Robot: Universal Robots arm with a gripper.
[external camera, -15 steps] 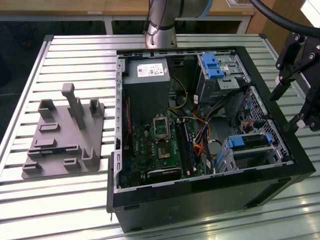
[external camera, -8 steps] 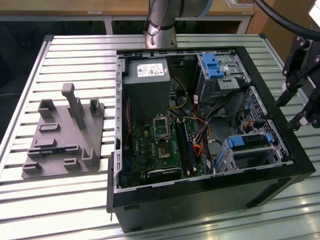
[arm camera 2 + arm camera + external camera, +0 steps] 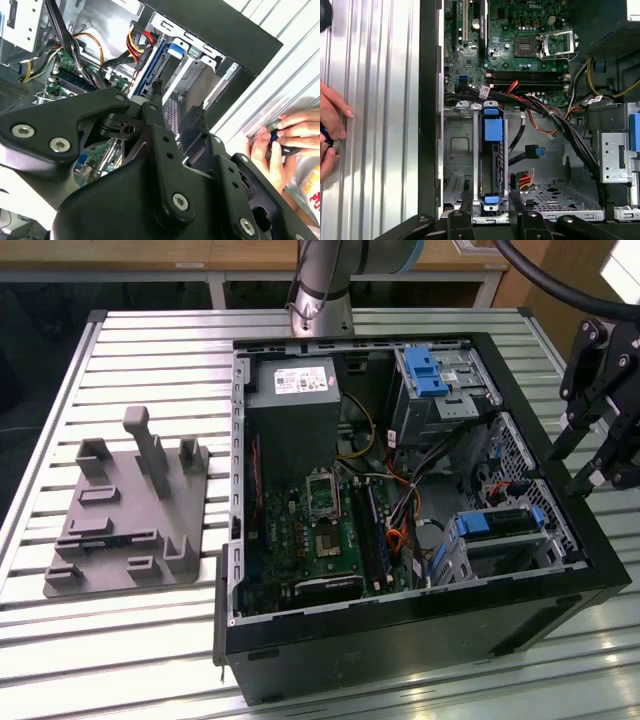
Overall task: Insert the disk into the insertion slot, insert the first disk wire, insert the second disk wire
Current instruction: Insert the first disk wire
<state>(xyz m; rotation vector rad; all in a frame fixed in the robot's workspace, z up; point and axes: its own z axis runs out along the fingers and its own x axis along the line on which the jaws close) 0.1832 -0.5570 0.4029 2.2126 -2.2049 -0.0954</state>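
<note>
The disk [image 3: 491, 150] stands on edge in its blue frame inside the insertion slot [image 3: 456, 150], a grey metal cage at the case's corner. In the exterior view the disk [image 3: 497, 523] sits in that cage [image 3: 525, 552] on the view's right. My gripper [image 3: 490, 212] hovers above the disk, open, with one finger to each side and nothing held. It hangs over the case's edge [image 3: 568, 472]. A black cable with a blue plug [image 3: 536, 151] and a red-yellow wire plug [image 3: 521, 178] lie loose beside the disk. The gripper [image 3: 179, 102] points at the blue frame [image 3: 152, 65].
A person's hand [image 3: 331, 127] rests on the slatted table beside the case, pinching a small blue and black thing [image 3: 274, 137]. A taller cage with a blue latch [image 3: 430, 370], the power supply [image 3: 295, 405] and the motherboard [image 3: 320, 530] occupy the case. A grey fixture plate [image 3: 130, 510] lies on the exterior view's left.
</note>
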